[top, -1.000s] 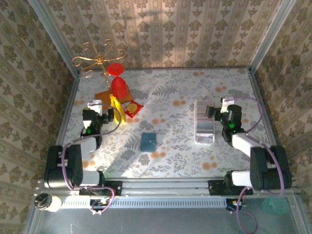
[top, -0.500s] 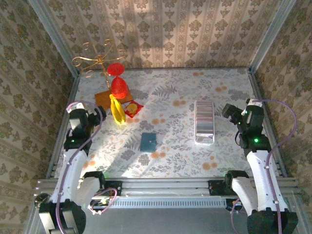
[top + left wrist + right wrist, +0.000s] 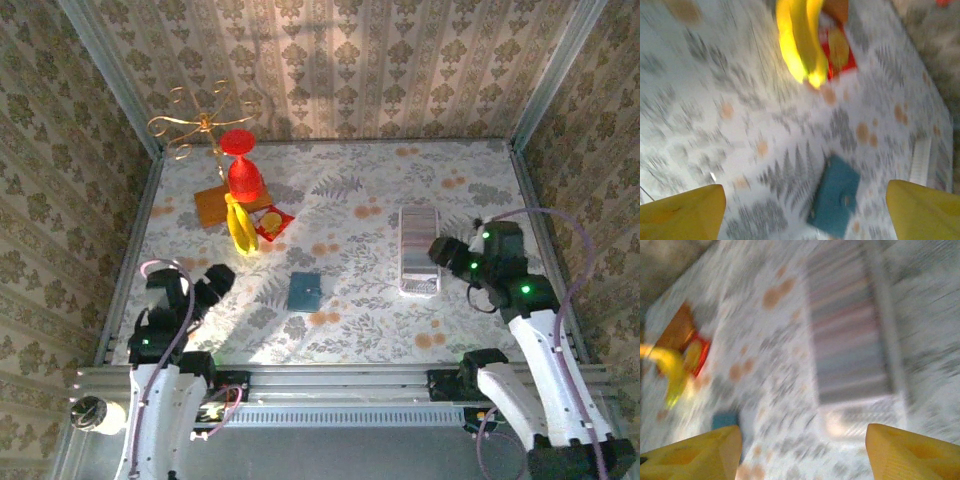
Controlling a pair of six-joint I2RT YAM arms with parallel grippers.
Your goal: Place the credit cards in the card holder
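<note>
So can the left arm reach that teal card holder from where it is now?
Probably yes. The left gripper is open and points toward the card holder, with only bare table between them; the banana lies farther back, out of the way.

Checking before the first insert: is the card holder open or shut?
Shut. The card holder lies flat on the table as one teal square, no flap raised.
</note>
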